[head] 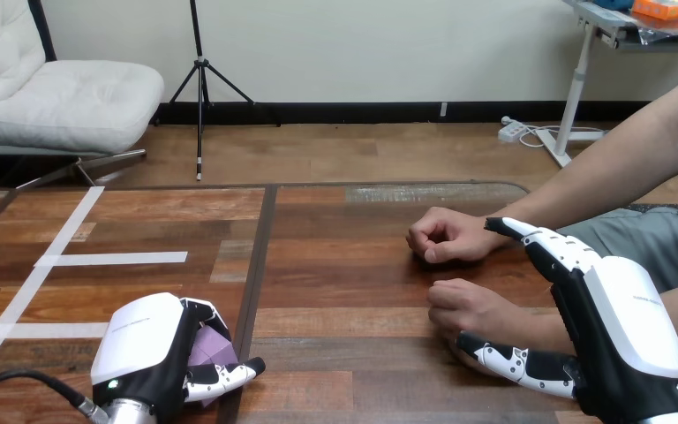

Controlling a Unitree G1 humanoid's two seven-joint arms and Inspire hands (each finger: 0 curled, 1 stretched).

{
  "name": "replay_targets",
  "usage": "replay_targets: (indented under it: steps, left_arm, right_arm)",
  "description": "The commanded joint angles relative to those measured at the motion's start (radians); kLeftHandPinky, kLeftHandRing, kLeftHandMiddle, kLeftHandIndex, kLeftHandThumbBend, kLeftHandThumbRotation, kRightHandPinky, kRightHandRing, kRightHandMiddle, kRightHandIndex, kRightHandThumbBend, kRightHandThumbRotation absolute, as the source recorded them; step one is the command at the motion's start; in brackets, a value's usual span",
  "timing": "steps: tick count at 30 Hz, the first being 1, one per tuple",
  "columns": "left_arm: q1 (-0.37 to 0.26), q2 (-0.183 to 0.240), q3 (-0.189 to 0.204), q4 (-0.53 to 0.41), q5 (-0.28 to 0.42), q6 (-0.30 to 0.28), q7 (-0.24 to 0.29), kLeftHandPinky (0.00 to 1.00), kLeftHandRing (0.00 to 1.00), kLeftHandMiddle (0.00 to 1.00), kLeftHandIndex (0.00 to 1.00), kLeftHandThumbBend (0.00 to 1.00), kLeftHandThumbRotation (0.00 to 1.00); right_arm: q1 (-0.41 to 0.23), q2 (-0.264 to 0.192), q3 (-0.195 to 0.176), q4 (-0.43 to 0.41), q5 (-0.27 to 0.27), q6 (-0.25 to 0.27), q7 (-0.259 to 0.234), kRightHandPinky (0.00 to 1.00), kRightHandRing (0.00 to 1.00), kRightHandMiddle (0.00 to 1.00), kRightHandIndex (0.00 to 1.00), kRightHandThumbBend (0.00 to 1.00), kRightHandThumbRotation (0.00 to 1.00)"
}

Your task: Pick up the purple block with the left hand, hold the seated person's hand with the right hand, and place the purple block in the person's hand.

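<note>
The purple block [213, 346] sits at the near left of the table, inside my left hand [146, 340]. That hand's fingers and thumb curl round it, and only part of its purple face shows. The person's nearer hand [466, 306] lies as a loose fist on the table at the right. My right hand [622, 331] stands just right of it, astride the wrist. Its thumb reaches along the near side under the fist, and its fingers stretch out straight over the forearm. The person's farther hand [446, 237] is also fisted, resting further back.
White tape strips [110, 259] mark the table's left part. A dark seam [260, 265] runs front to back down the wooden table [344, 291]. The person's forearms come in from the right edge.
</note>
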Motion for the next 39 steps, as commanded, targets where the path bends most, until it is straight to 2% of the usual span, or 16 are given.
replay_targets:
  steps: [1,4,9,12,18,23,28,39]
  left_arm:
    - [-0.032,0.001,-0.007,0.028,-0.037,-0.047,0.022,0.22,0.3,0.38,0.41,0.48,0.29]
    - [-0.032,-0.002,0.005,0.044,-0.094,-0.097,0.016,0.22,0.31,0.39,0.42,0.52,0.25]
    - [-0.032,-0.018,0.04,0.077,-0.25,-0.204,-0.033,0.24,0.31,0.4,0.43,0.61,0.21]
    - [-0.034,-0.019,0.047,0.097,-0.303,-0.254,-0.038,0.25,0.32,0.41,0.44,0.69,0.21]
    - [-0.043,-0.03,0.063,0.146,-0.406,-0.361,-0.054,0.27,0.34,0.43,0.46,0.76,0.22]
    - [-0.055,-0.039,0.073,0.188,-0.446,-0.438,-0.044,0.28,0.36,0.44,0.46,0.8,0.23]
    - [-0.072,-0.047,0.081,0.237,-0.489,-0.515,-0.057,0.3,0.37,0.45,0.47,0.8,0.23]
    - [-0.09,-0.06,0.09,0.277,-0.51,-0.565,-0.063,0.31,0.38,0.46,0.48,0.8,0.23]
  right_arm:
    - [-0.042,-0.008,-0.003,-0.04,0.005,-0.009,-0.007,0.89,0.86,0.84,0.84,0.7,0.18]
    - [-0.043,-0.008,-0.002,-0.039,0.007,-0.01,-0.006,0.89,0.86,0.84,0.84,0.7,0.18]
    - [-0.045,-0.008,-0.002,-0.037,0.007,-0.011,-0.007,0.89,0.86,0.84,0.84,0.7,0.18]
    - [-0.047,-0.009,-0.002,-0.036,0.007,-0.011,-0.008,0.89,0.86,0.84,0.84,0.7,0.17]
    - [-0.051,-0.011,-0.002,-0.034,0.006,-0.011,-0.006,0.89,0.86,0.85,0.84,0.7,0.17]
    - [-0.054,-0.01,-0.002,-0.034,0.006,-0.008,-0.005,0.89,0.86,0.85,0.84,0.7,0.16]
    - [-0.055,-0.008,-0.001,-0.036,0.006,-0.004,-0.003,0.89,0.86,0.84,0.84,0.7,0.16]
    - [-0.058,-0.007,0.001,-0.037,0.005,0.0,0.0,0.89,0.86,0.84,0.84,0.7,0.18]
